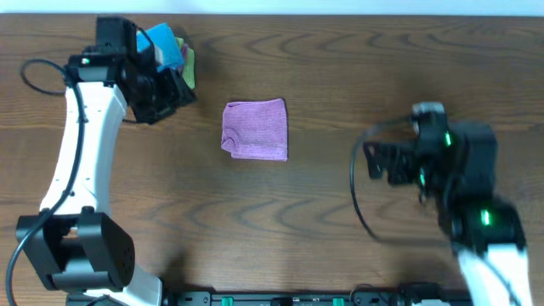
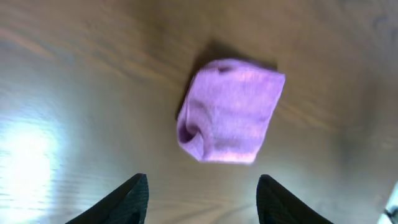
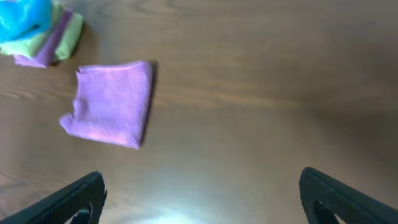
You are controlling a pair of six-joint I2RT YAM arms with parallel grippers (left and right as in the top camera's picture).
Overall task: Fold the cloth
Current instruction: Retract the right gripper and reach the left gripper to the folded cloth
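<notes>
The cloth (image 1: 255, 129) is lying folded into a small, roughly square pad near the middle of the table (image 1: 340, 68), a little left of centre in the overhead view, with neither arm touching it. Its edges are sitting fairly square, though one corner is bulging into a soft rolled lump in the left wrist view. The left gripper (image 1: 174, 89) is hanging over the table's far left part, well apart from the cloth and pointing towards it. In its own camera its fingers (image 2: 124, 199) are standing spread, with bare wood and nothing else between them. Just behind that gripper a small pile is sitting: a blue cloth (image 1: 163, 44) is resting on top of a green cloth (image 1: 188, 68), and the right wrist view is showing a thin purple layer (image 3: 43, 56) tucked in between green layers of the pile. The right gripper (image 1: 378, 161) is hanging over the right side of the table, also well apart from the cloth and facing it. Its fingers (image 3: 68, 202) are standing wide apart and holding nothing. A black cable (image 1: 361, 204) is looping out beside the right arm.
</notes>
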